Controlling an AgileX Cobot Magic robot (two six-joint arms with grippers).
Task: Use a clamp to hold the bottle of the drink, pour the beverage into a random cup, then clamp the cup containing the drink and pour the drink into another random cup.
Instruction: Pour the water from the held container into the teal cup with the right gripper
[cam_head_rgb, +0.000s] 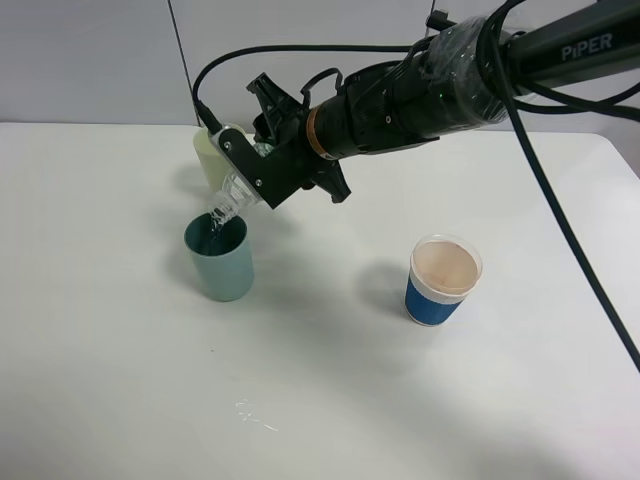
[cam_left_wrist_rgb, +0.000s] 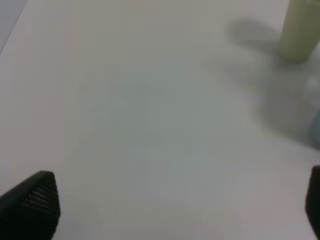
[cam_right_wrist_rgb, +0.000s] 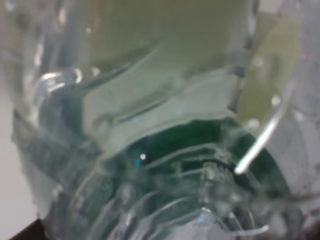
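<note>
Clamping the bottle (cam_head_rgb: 230, 196) between its two fingers, the right gripper (cam_head_rgb: 255, 150) hangs just above and behind the teal cup (cam_head_rgb: 222, 262). The bottle is tipped steeply, with its open neck down over that cup's rim. Only the clear neck and shoulder stick out of the grip; the rest of the bottle is covered by the gripper body. Whether liquid is running cannot be made out.

In the right wrist view the bottle (cam_right_wrist_rgb: 150, 100) fills the picture as blurred clear plastic. A dark green patch shows through it, but what it belongs to cannot be told.

The left gripper (cam_left_wrist_rgb: 172, 205) stands wide apart with nothing between its fingers (cam_left_wrist_rgb: 35, 200), over bare table. Only its two dark tips show, both cut off at the picture's edge, and the high camera does not catch it.

Counted: two grippers, one bottle, three cups.

- The pale yellow-green cup (cam_head_rgb: 208, 155) stands just behind the teal cup, half hidden by the right gripper. It is also cropped in the left wrist view (cam_left_wrist_rgb: 298, 30).
- The blue-and-white cup (cam_head_rgb: 440, 285) stands well apart from the teal cup, on the side the arm comes from.

All three cups are upright on the white table (cam_head_rgb: 100, 350).
</note>
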